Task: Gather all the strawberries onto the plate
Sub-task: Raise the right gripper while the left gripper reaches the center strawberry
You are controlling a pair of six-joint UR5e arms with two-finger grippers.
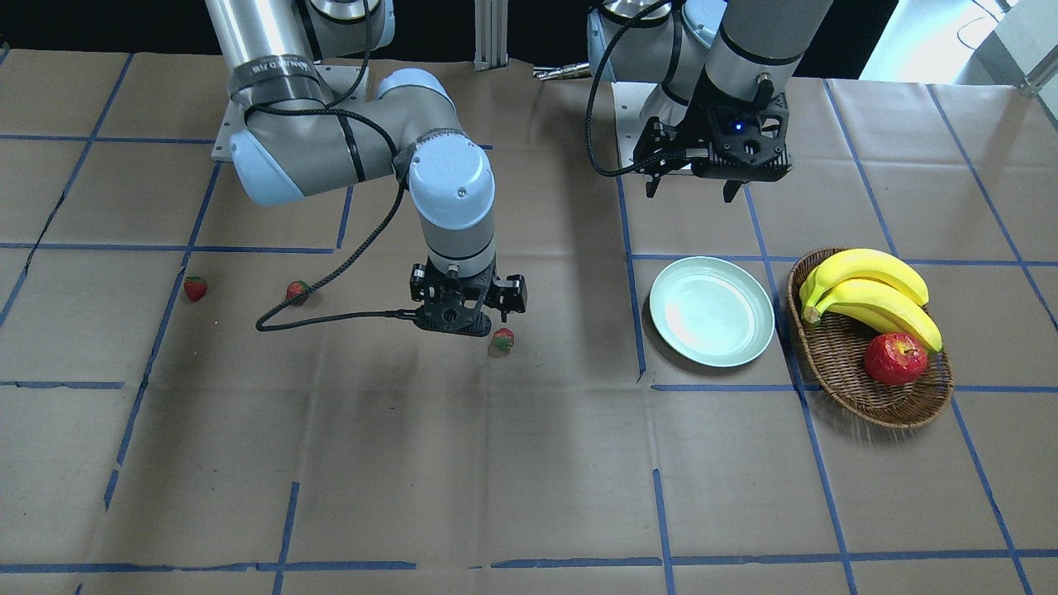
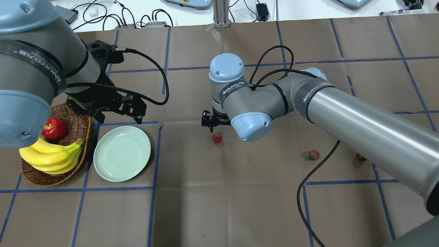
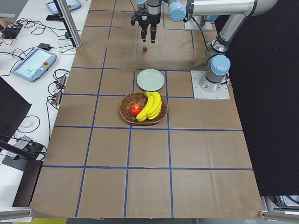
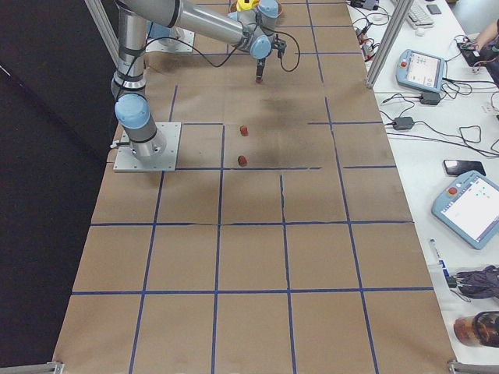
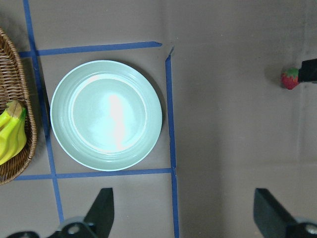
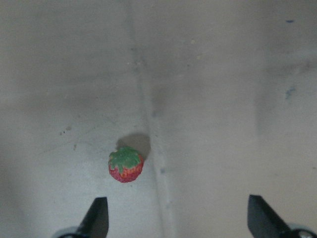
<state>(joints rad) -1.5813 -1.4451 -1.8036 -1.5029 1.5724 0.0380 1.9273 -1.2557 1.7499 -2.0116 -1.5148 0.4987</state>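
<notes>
Table, front view: brown-papered; plate without fruit; three strawberries loose, well apart from it.
Right wrist, risk: nearest strawberry lies off-centre, toward the view's left finger; descending straight, I'd likely knock it rolling.
Right wrist, grip: right gripper spread wide, empty, above it.
Left wrist: left gripper likewise apart, empty, near the plate.

This is a robotics lab: two industrial arms bolted on a paper-covered table with a blue tape grid, teach pendants and cables on white benches.
</notes>
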